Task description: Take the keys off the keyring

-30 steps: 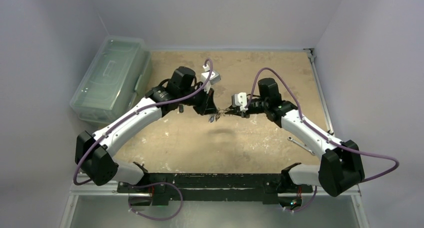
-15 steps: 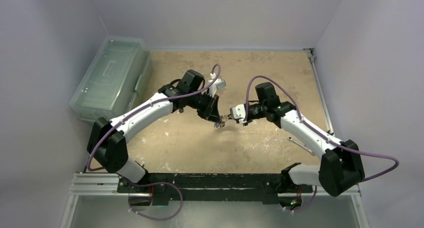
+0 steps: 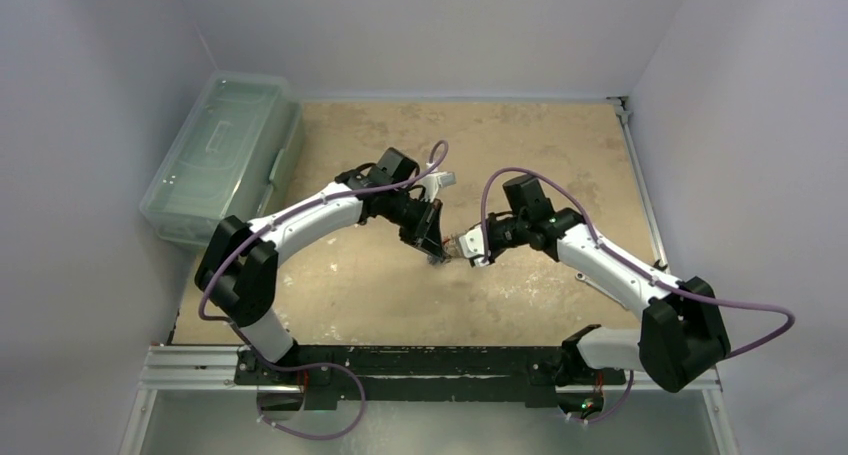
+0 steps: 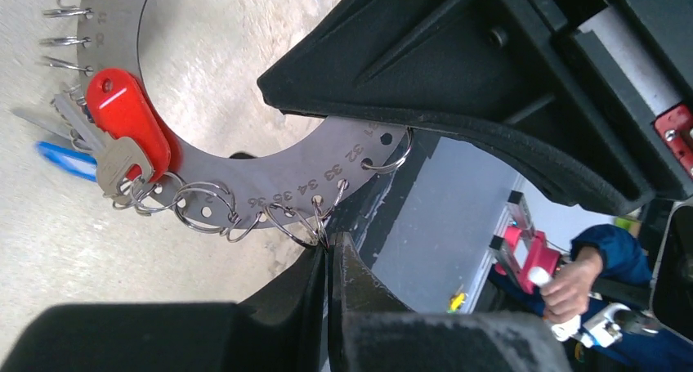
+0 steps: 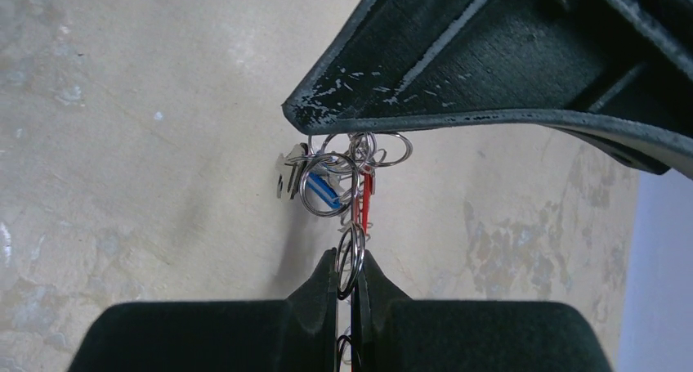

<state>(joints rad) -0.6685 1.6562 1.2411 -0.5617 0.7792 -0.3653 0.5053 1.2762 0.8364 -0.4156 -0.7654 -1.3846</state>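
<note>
Keyring: your flat silvery keyring (image 4: 237, 180) hangs between the two grippers near the middle of the table (image 3: 540, 145). It has numbered holes along its rim.
Keys: you can see the keys (image 4: 122, 118) bunched at one spot on the rim, each hanging from a small ring.
Key count: you have one with a red head, one blue (image 4: 61, 158) and at least one plain silvery key (image 4: 121, 161). A further blade behind them is too blurred to count.
Split rings: you get a row of wire loops through the rim holes. Four of them stand empty at the upper left of the left wrist view.
Left gripper: your left gripper (image 4: 328, 253) has its fingers pressed together on a split ring (image 4: 315, 225) at the rim.
Right gripper: your right gripper (image 5: 350, 266) pinches one split ring narrowly, with the keyring edge-on above it.
Left arm: your left arm (image 3: 310, 215) arcs forward and bends inward to the right.
Right arm: your right arm (image 3: 600, 255) mirrors it, so the two grippers meet nose to nose.
Beyond: you have one clear plastic box (image 3: 225, 150) at the table's left edge.
</note>
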